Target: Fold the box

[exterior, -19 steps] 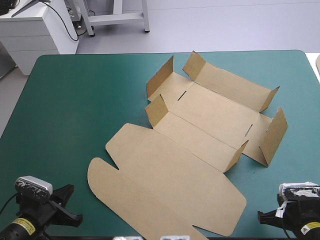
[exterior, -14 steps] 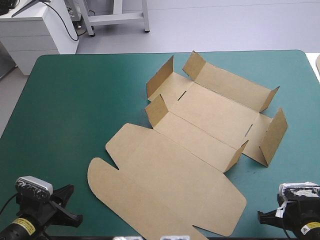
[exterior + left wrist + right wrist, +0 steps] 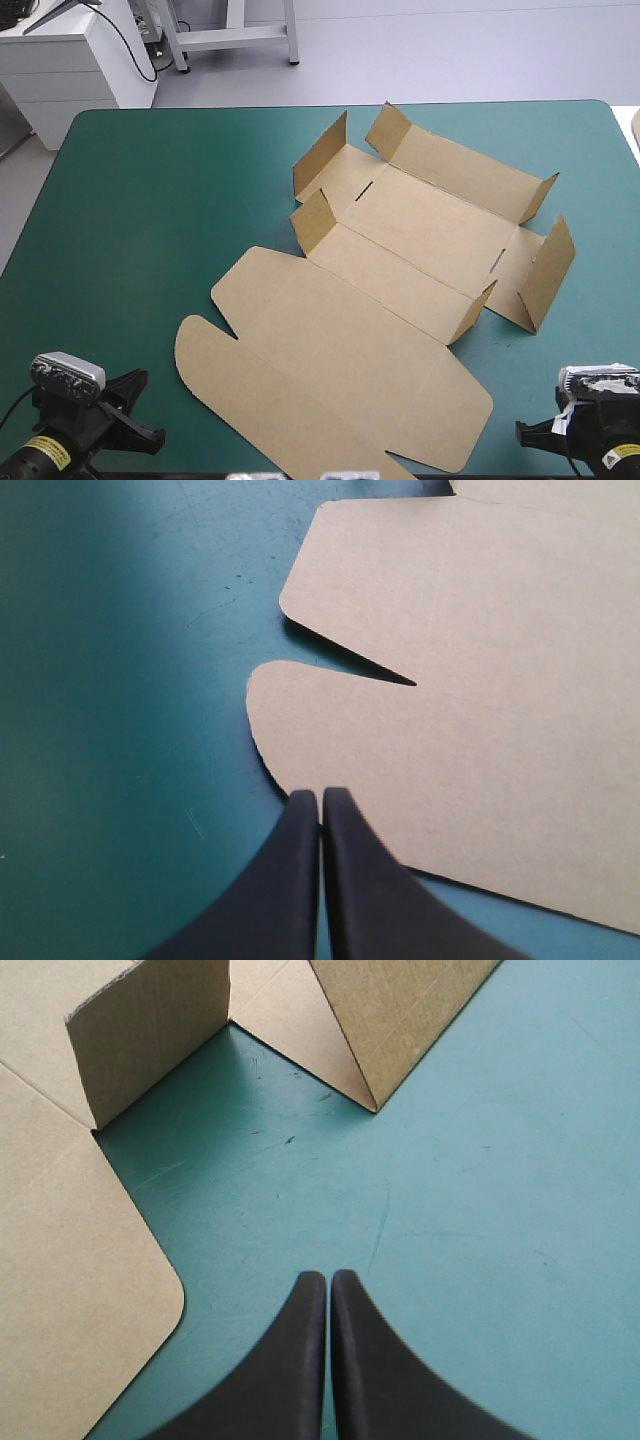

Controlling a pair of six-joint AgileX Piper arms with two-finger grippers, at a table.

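Evidently unchanged since before: one box (image 3: pixel 350 340) lies mid-frame on the worktop (image 3: pixel 150 200), left hand (image 3: pixel 321 798) and right hand (image 3: pixel 329 1278) both clenched.

box (image 3: pixel 480 710) — mostly cut off, left wrist view | its raised flaps (image 3: pixel 150 1030) — cropped, right wrist view

box (image 3: pixel 400 260) on table (image 3: pixel 150 200), left tool (image 3: pixel 321 794) at its near-left flap, right tool (image 3: pixel 328 1276) beside it

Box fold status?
Barely begun. Done: on the box the short flaps stand up; the rest lies flat. In hand: nothing; left gripper and right gripper are shut, empty. Left: likely raising the long walls and tucking them.
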